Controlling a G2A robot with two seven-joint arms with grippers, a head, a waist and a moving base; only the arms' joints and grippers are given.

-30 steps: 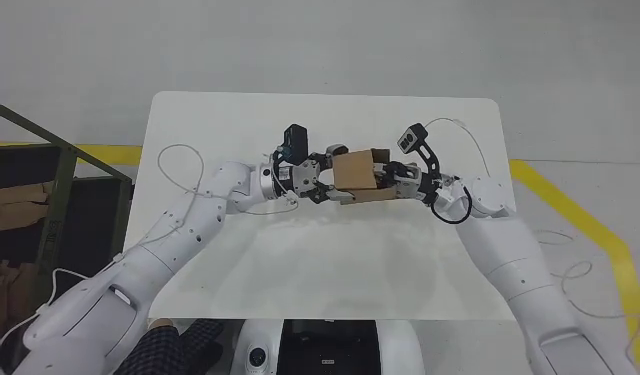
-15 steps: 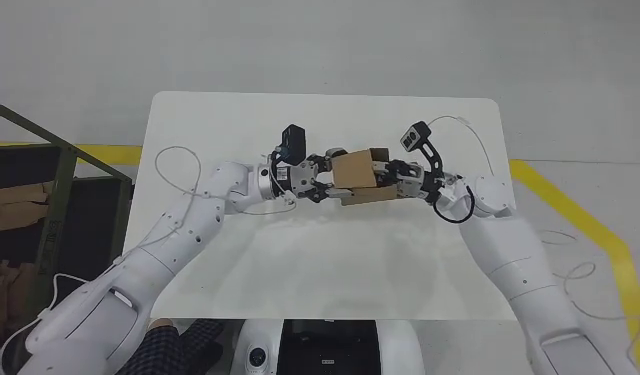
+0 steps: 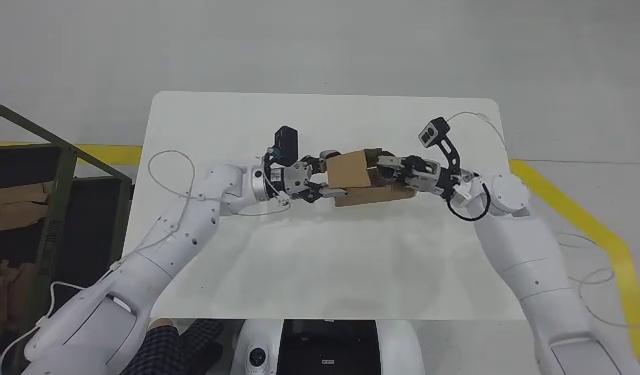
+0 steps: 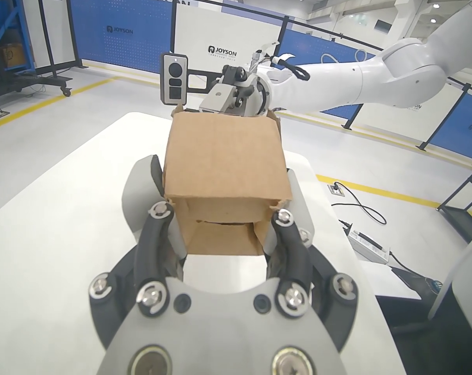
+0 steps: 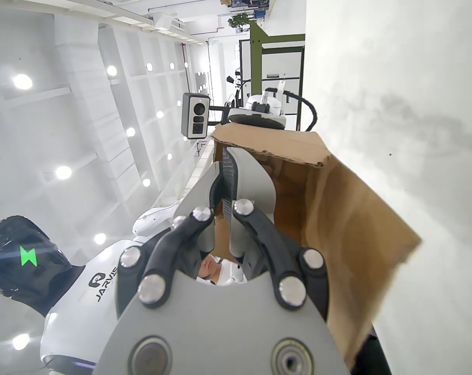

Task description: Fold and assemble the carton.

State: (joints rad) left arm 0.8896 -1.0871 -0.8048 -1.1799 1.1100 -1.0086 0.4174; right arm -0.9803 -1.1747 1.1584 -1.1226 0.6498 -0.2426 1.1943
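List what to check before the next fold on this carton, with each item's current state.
1. Left gripper clamped across the carton sides: ok.
2. Right gripper holding firmly at the other end: cannot tell.
3. End facing the left gripper closed: not ok, open.
4. Large flap beside the right gripper folded in: not ok, sticking out.
5. Carton resting on the table: no, held up in the air.
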